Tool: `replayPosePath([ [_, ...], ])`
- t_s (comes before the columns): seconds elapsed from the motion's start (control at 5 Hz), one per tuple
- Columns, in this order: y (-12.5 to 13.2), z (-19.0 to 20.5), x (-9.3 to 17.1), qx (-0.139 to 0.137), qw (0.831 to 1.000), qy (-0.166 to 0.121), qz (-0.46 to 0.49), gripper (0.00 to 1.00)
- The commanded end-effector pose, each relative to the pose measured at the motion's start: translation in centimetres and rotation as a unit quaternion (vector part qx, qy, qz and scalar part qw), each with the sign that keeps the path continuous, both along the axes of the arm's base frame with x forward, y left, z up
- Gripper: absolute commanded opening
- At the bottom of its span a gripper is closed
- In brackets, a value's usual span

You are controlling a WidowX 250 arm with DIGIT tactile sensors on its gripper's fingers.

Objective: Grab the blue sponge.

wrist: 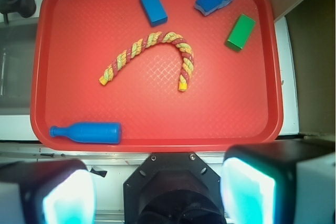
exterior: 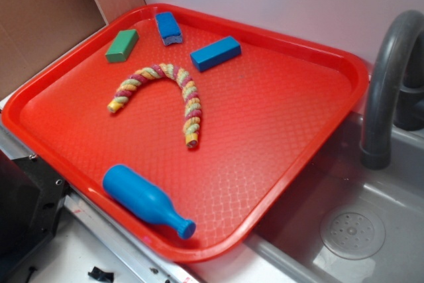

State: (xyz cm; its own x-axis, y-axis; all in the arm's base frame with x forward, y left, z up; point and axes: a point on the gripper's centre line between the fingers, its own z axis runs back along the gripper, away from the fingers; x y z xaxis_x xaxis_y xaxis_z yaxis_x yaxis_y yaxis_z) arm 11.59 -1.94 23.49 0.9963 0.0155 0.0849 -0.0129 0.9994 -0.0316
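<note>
Exterior view, left to right. Red tray [exterior: 291, 183] sits partly over a grey sink [exterior: 371, 230].
- Green block [exterior: 122, 45]: far left part of the tray.
- Blue sponge [exterior: 168, 28]: far edge, just right of the green block, not touching it; grey underlayer visible.
- Twisted multicoloured rope [exterior: 165, 91]: arched, mid-tray, nearer than the blocks.
- Blue bottle-shaped toy [exterior: 146, 200]: on its side by the near rim.
- Longer blue block [exterior: 215, 53]: right of the sponge, apart from it.
- Grey faucet [exterior: 391, 77]: far right, beyond the tray.

Wrist view. Gripper [wrist: 157, 195]: both fingers [wrist: 247, 192] appear at the bottom edge, spread wide with an empty gap between them. Holding and touching nothing. It hangs off the tray's near rim; the sponge [wrist: 215, 0] is at the opposite far side, well apart from the fingers.
</note>
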Motion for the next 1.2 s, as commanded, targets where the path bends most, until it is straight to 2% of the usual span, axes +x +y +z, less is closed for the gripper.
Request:
replayPosePath([
  [0.0,0.0,0.0,0.0,0.0,1.0,0.0,0.0,1.0],
  [0.2,0.3,-0.4,1.4,-0.031,0.998,-0.011,0.058,1.0],
  [0.4,1.0,-1.4,3.0,-0.037,0.989,-0.039,0.141,1.0],
  [0.6,2.7,-3.1,5.5,-0.047,0.964,-0.073,0.25,1.0],
  [0.8,4.7,-5.5,8.7,-0.048,0.927,-0.134,0.348,1.0],
  [1.0,6.5,-7.1,12.3,-0.03,0.903,-0.174,0.393,1.0],
])
